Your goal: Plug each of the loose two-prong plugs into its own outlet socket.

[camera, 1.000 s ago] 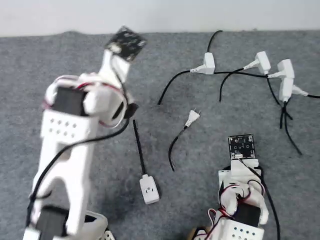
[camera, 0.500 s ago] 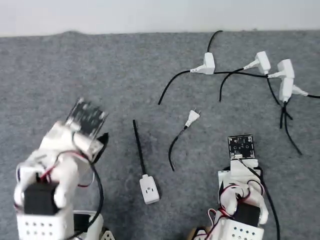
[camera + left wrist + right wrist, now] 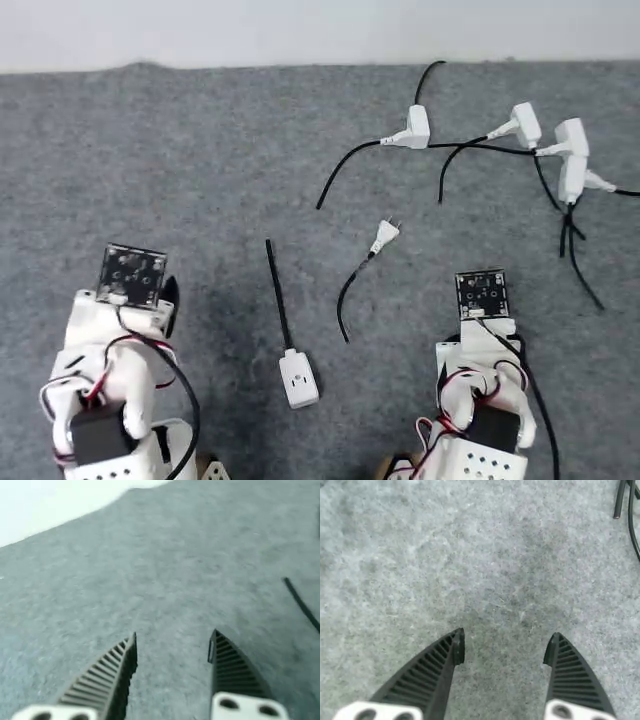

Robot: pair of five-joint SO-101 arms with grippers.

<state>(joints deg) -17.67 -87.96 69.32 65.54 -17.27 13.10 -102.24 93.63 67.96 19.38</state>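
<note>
Left claw point(image 3: 173, 636): spread, empty. Right claw point(image 3: 507, 634): spread, empty. Loose plug point(image 3: 385, 235): on counter point(image 3: 200, 150), ahead-left of my right claw; probably light, rigid body, limp cord. I'd pinch the white body, clear of the prongs. Outlet socket point(image 3: 299, 378): between my claws, set back.

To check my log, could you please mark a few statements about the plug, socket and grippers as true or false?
1. The small white two-prong plug lies loose on the grey felt mat. True.
2. The left gripper holds that plug. False: it is open, holding nothing.
3. The white outlet socket on a black cord has nothing plugged into it. True.
4. The right gripper is shut. False: it is open above the mat.
</note>
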